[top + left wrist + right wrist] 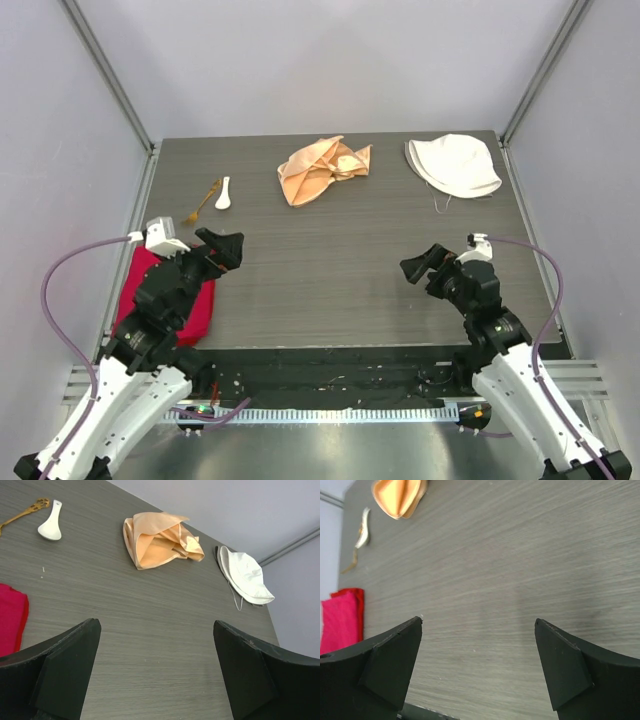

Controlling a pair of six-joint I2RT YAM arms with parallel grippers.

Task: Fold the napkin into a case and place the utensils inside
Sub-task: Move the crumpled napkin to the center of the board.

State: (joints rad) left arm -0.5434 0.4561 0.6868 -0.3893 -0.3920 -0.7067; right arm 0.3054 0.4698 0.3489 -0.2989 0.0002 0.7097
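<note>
The peach-orange napkin lies crumpled at the far middle of the table, also seen in the left wrist view and at the top of the right wrist view. A white spoon and a thin gold fork lie side by side at the far left, with the spoon and fork also in the left wrist view. My left gripper hangs open over the near left of the table, with bare table between its fingertips. My right gripper is open over the near right, empty too.
A bright red cloth lies under the left arm at the near left edge. A white fabric hat sits at the far right corner. Grey walls close in the dark wood-grain table on three sides.
</note>
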